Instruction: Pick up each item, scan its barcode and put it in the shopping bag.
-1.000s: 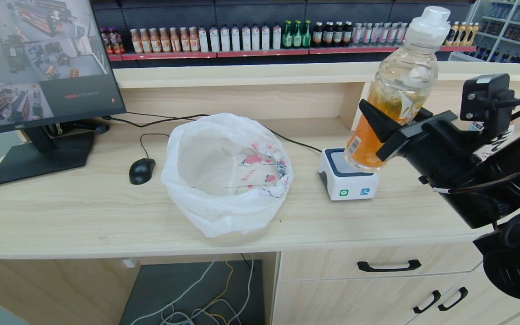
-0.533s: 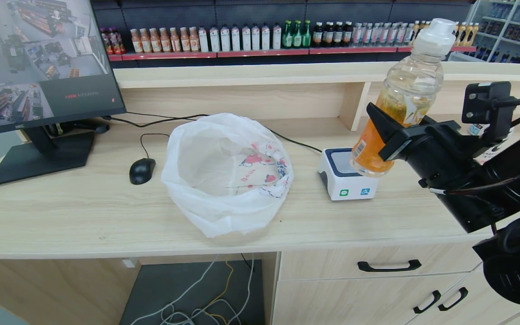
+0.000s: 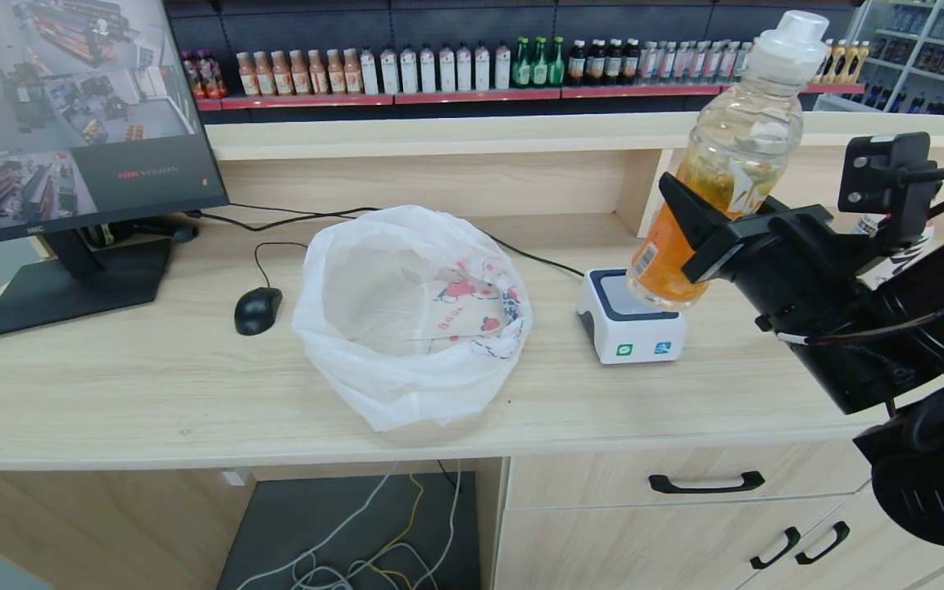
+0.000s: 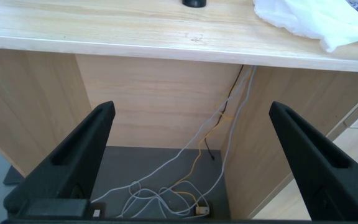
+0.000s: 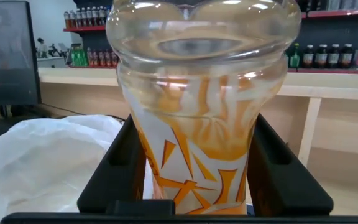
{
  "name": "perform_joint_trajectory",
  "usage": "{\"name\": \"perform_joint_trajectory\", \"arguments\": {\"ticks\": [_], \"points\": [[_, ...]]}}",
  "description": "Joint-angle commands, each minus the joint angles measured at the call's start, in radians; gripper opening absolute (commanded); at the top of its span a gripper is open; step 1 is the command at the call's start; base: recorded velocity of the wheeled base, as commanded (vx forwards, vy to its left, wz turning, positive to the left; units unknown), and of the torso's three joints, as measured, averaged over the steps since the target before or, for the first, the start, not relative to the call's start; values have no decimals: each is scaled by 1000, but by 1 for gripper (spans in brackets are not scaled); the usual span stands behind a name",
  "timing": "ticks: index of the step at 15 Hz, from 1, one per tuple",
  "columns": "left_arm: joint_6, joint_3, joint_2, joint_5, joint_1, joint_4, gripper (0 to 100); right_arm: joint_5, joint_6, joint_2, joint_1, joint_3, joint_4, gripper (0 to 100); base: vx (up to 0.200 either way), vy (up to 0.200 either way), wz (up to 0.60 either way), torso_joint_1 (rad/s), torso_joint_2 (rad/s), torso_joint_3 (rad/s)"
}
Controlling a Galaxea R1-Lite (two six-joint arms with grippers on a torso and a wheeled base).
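Right gripper (image 3: 716, 225) tight around bottle (image 3: 736, 135) (tilted)

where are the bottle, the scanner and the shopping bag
bottle (image 3: 738, 156), head view, clear upper body
scanner (image 3: 634, 338), head view, white front face
shopping bag (image 3: 390, 385), head view, front outer wall

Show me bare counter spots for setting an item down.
Widest: the light wooden counter front-left, between the black monitor stand, black mouse and white plastic shopping bag. Also the front strip before the white square scanner. Tight: the bag-scanner gap; black cables cross behind the bag.
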Motion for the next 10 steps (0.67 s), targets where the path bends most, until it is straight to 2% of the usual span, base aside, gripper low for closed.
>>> {"name": "perform_joint_trajectory", "arguments": {"ticks": [1, 10], "points": [[-3, 0, 0, 1, 0, -1, 100, -1, 1, 2, 7, 0, -1, 0, 0, 200, 0, 2, 12, 2], [-9, 0, 0, 1, 0, -1, 100, -2, 17, 7, 0, -23, -1, 0, 0, 200, 0, 2, 2, 2]]}}
